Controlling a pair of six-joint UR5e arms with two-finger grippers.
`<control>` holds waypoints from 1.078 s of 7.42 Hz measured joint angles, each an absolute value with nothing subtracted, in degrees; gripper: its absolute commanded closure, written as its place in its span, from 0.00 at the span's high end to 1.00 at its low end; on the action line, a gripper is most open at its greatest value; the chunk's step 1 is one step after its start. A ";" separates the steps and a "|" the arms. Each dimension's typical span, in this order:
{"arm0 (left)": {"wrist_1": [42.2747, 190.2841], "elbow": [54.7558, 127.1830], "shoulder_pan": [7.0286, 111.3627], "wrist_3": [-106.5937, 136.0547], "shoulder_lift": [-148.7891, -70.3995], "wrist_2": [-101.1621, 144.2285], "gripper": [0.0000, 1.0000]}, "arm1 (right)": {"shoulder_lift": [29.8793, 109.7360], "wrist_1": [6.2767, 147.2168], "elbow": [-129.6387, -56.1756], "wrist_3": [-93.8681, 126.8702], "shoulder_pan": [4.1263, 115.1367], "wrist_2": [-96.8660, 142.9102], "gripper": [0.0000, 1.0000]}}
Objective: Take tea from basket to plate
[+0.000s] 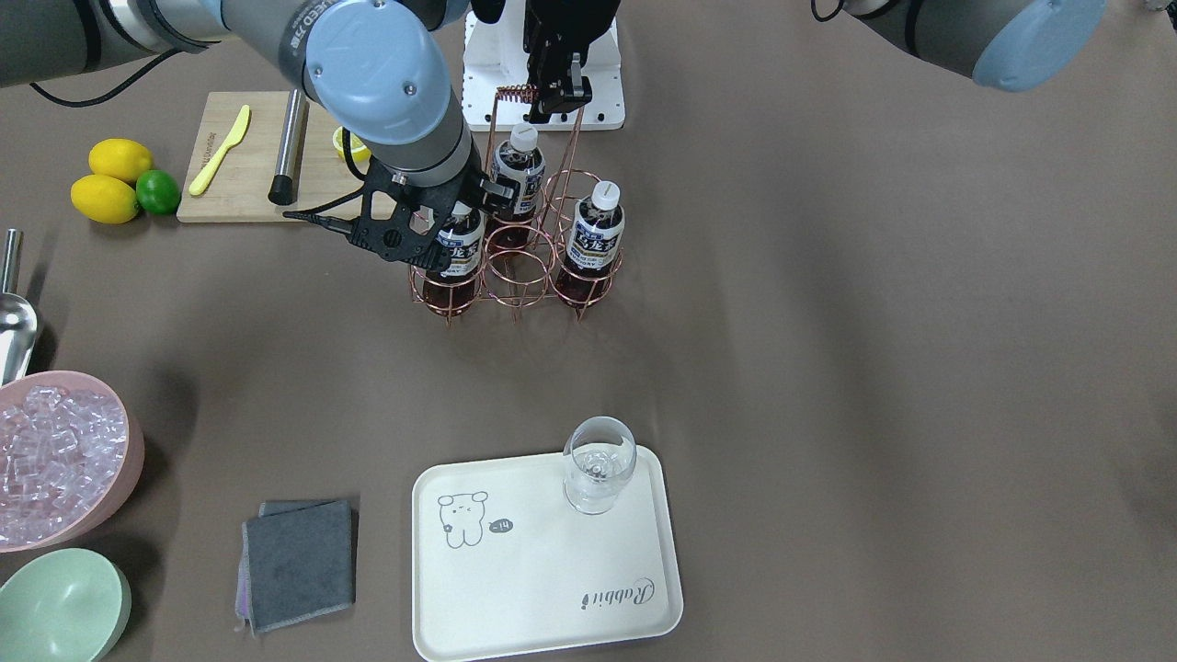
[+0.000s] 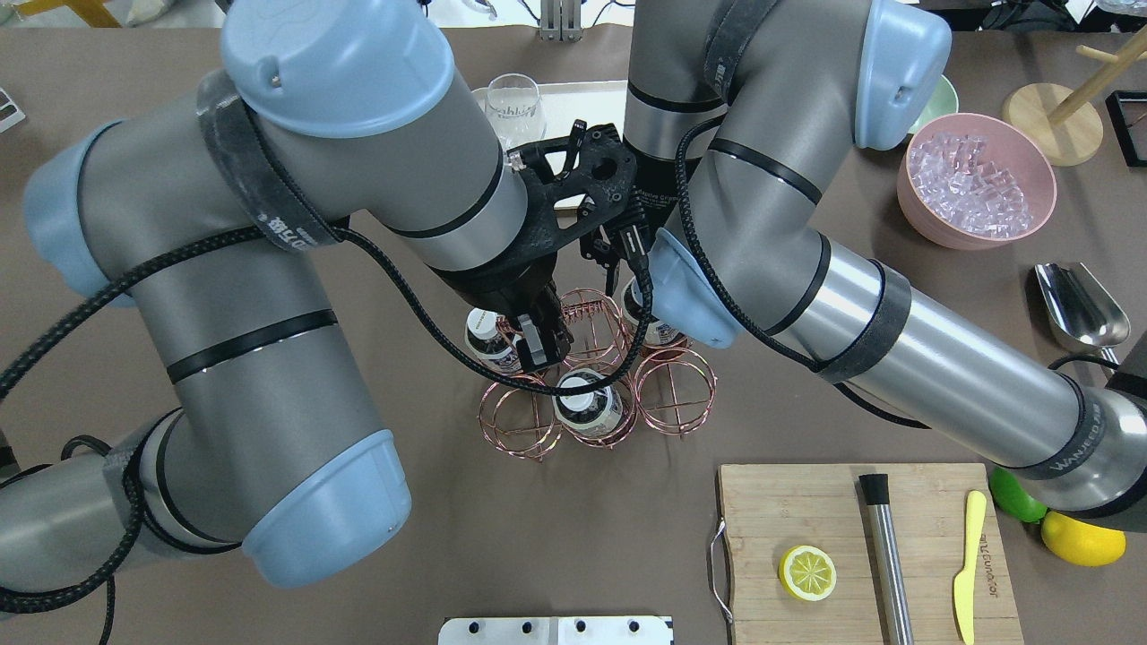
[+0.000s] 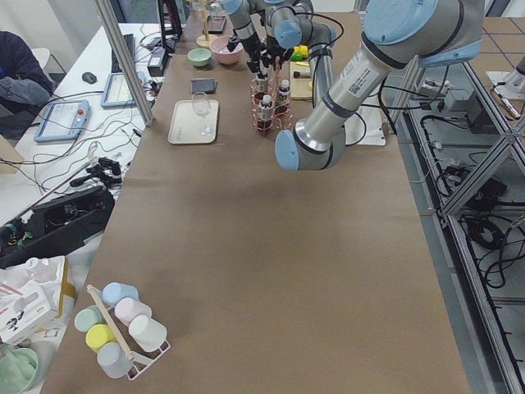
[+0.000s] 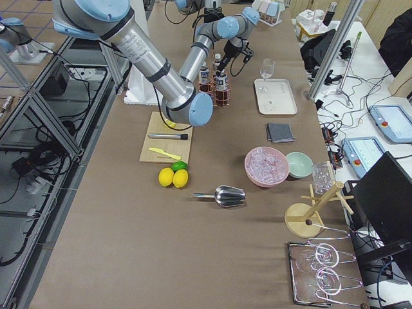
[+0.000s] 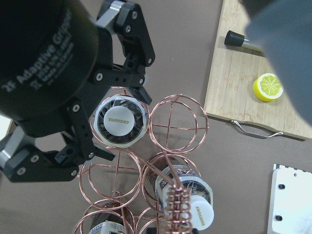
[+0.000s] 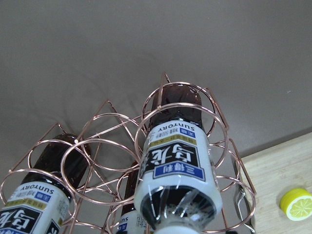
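Straddling tea in basket, right gripper, jaws apart.

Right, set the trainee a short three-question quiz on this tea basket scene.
1. Count: how many tea bottles stand in the copper wire basket?
2. True or false: the cream rectangular tray already holds one of them.
3. Fill in: the jaws flanking one bottle's top belong to the ___ gripper.

Key
1. Three, so three of the six cells are empty.
2. False. Only a wine glass stands on it.
3. The right gripper.
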State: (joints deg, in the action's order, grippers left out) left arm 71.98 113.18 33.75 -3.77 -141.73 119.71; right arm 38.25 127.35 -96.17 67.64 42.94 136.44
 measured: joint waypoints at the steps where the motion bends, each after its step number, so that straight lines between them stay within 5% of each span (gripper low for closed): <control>1: 71.98 113.20 33.75 -3.77 -141.71 119.75 0.00 | 38.31 127.67 -96.33 67.60 43.00 136.37 0.67; 8: 71.98 113.20 33.75 -3.78 -141.57 119.74 0.00 | 38.27 128.58 -96.97 67.67 43.22 136.14 0.52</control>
State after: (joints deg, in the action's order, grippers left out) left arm 71.98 113.20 33.75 -3.78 -141.57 119.74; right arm 38.27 128.58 -96.97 67.67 43.22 136.14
